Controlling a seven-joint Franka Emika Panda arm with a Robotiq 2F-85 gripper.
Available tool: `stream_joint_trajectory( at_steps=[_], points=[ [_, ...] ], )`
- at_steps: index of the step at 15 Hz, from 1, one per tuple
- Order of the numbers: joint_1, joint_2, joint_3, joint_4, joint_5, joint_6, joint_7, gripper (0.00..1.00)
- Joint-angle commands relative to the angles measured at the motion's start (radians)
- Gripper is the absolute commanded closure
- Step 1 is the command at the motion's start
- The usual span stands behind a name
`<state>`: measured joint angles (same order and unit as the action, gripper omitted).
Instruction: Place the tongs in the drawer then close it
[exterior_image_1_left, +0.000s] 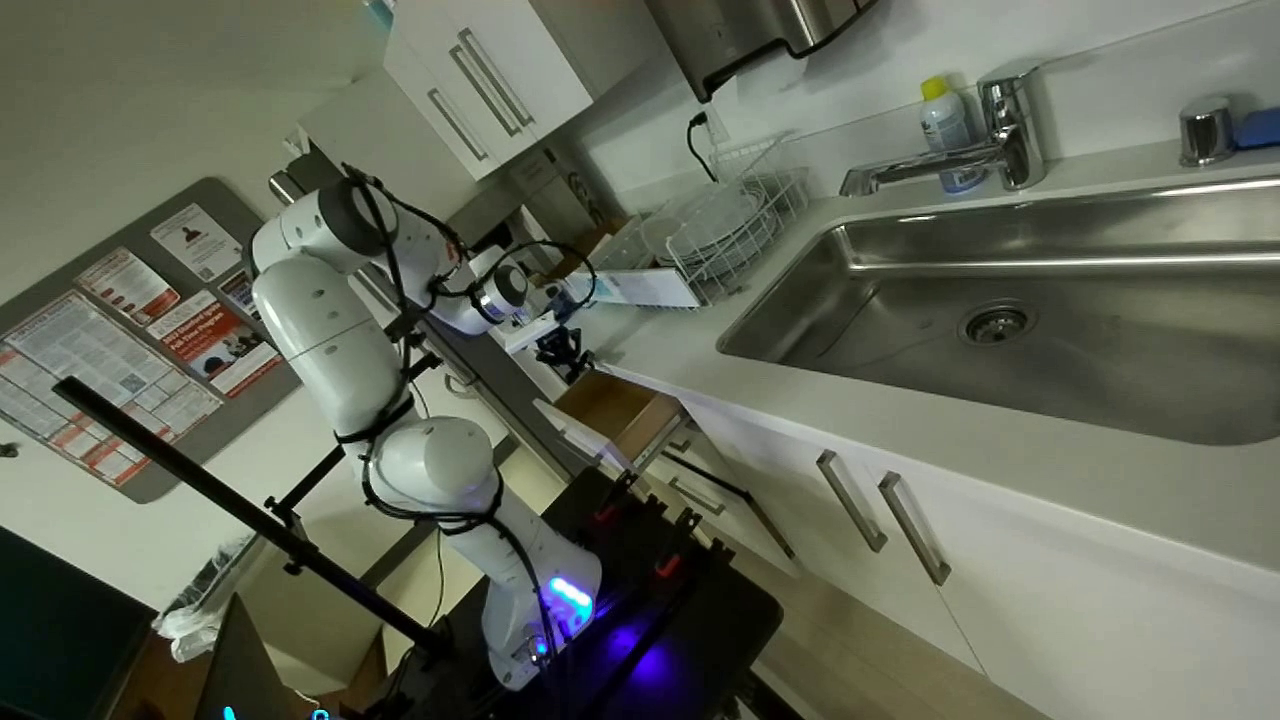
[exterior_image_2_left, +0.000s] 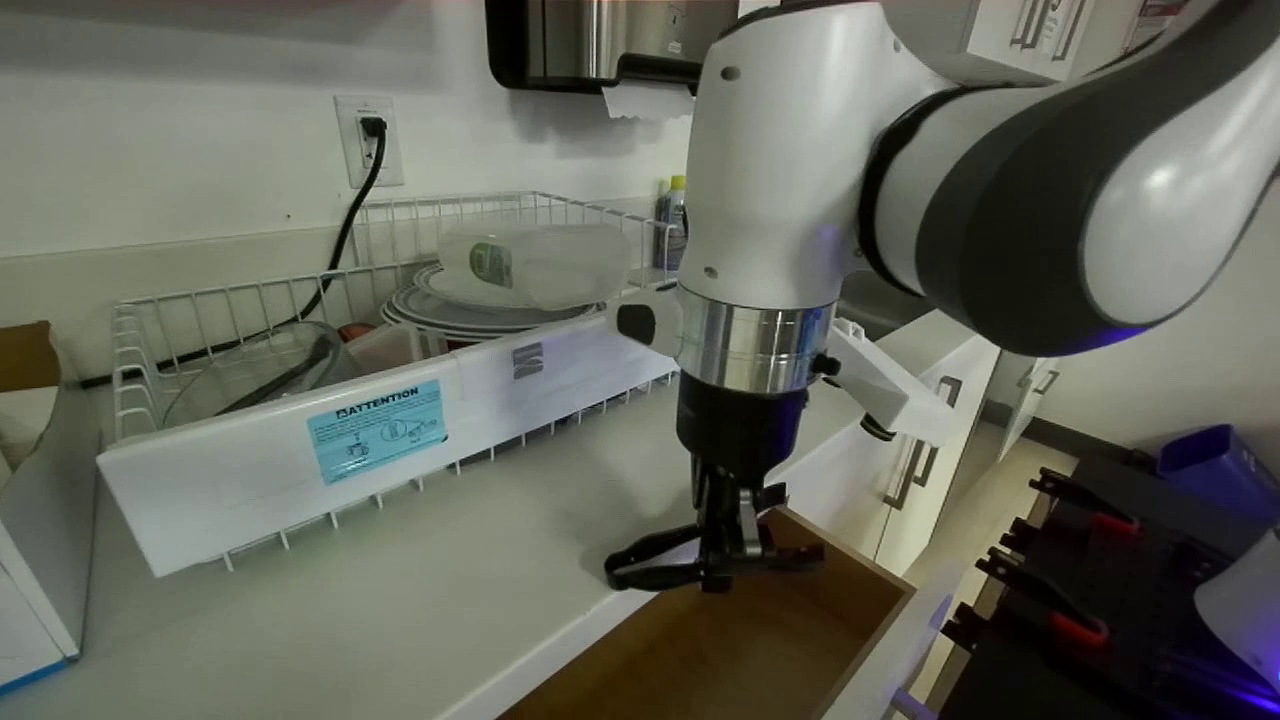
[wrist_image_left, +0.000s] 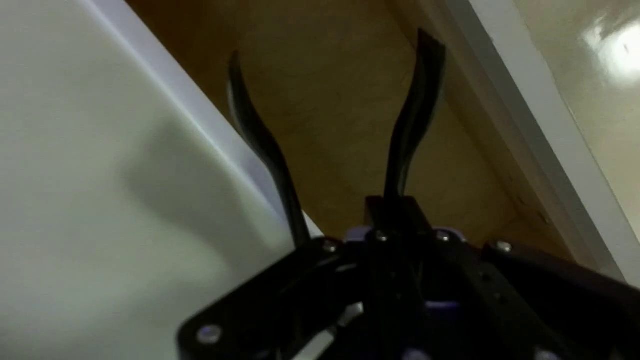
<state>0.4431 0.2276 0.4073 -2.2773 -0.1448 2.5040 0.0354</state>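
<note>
As the gripper (exterior_image_2_left: 716, 578) points down above the drawer (exterior_image_2_left: 720, 650), its fingers are drawn together on the black tongs (wrist_image_left: 411, 122), whose two arms splay apart ahead of it in the wrist view. Below the gripper the drawer stands pulled out, its brown wooden inside showing beneath the tongs. Just beside the gripper runs the edge of the white surface (exterior_image_2_left: 470, 560). Farther from the gripper, on that surface, a wire dish rack (exterior_image_2_left: 285, 281) holds stacked plates (exterior_image_2_left: 470, 318), and a white panel (exterior_image_2_left: 500, 400) bearing a blue label (exterior_image_2_left: 378, 430) stands along the rack's side nearer the gripper. Well apart from the gripper, in an exterior view, a steel sink (exterior_image_1_left: 900, 350) is set into the same surface, with a faucet (exterior_image_1_left: 1015, 130) at its wall side and a yellow-capped bottle (exterior_image_1_left: 945, 122) just beside the faucet
</note>
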Motion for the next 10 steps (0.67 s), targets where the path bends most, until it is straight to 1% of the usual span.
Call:
stream_joint_trajectory(
  at_steps=[1, 5, 7, 10],
  points=[
    [0.035, 0.007, 0.011, -0.032, -0.045, -0.018, -0.015, 0.98],
    [0.049, 0.042, 0.038, -0.051, -0.035, -0.025, -0.072, 0.98],
    [0.068, 0.067, 0.022, -0.049, -0.083, -0.046, -0.07, 0.98],
    [0.095, 0.109, -0.001, -0.033, -0.199, -0.083, -0.077, 0.98]
  ],
)
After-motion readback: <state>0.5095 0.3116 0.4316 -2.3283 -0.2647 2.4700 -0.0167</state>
